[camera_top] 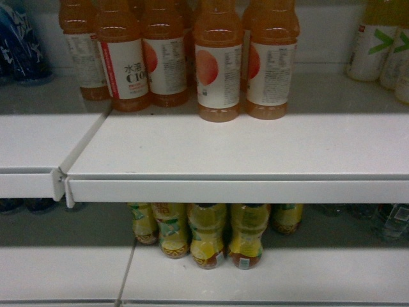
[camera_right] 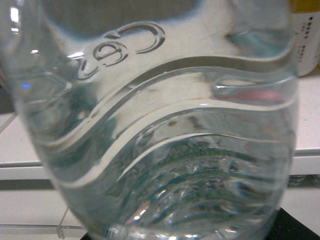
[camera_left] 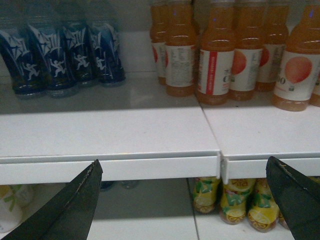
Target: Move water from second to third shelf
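The water (camera_right: 155,125), a clear ribbed plastic bottle with raised lettering, fills almost the whole right wrist view. My right gripper (camera_right: 190,233) sits at its lower end, and only a dark fingertip (camera_right: 298,228) shows at the bottom right corner; the jaws look shut on the bottle. A white shelf edge (camera_right: 306,162) runs behind it. My left gripper (camera_left: 184,163) hangs open and empty in front of a white shelf lip (camera_left: 150,167), its dark fingers (camera_left: 70,205) spread wide. Neither gripper shows in the head view.
Orange juice bottles (camera_top: 217,64) stand on the upper shelf (camera_top: 255,150), with blue bottles (camera_left: 60,55) to their left. Yellow tea bottles (camera_top: 208,233) stand on the shelf below. Clear bottles (camera_top: 391,220) sit at the lower right, and white-and-green bottles (camera_top: 374,45) at the upper right.
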You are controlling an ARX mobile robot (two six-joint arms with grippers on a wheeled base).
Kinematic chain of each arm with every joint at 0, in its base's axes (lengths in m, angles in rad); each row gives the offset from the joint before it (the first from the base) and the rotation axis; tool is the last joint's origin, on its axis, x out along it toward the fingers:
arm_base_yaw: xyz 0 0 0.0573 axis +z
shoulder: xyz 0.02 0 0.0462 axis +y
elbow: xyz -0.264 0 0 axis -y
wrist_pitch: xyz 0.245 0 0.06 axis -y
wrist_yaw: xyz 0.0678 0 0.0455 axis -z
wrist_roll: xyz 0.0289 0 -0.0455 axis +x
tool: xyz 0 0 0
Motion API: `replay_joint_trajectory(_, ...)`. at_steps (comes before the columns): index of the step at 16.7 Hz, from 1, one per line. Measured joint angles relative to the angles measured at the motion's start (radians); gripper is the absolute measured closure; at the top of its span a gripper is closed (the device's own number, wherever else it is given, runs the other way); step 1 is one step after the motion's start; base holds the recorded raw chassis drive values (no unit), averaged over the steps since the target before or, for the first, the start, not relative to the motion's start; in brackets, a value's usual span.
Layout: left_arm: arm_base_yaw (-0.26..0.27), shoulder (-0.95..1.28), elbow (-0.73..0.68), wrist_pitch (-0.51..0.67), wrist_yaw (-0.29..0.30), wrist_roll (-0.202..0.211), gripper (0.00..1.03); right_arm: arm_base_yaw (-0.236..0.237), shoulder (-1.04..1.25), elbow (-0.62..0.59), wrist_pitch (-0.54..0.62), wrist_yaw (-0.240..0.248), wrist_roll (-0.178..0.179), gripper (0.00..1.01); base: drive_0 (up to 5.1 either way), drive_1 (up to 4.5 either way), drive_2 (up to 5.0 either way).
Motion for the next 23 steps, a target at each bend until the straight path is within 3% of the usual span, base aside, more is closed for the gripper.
replay_joint_trajectory(23, 0.000, 0.000, 0.000, -0.003, -0.001, 0.000, 0.05, 0.000, 0.000, -0.002, 0.000, 0.001, 0.001, 0.61, -5.0, 2.44, 2.4)
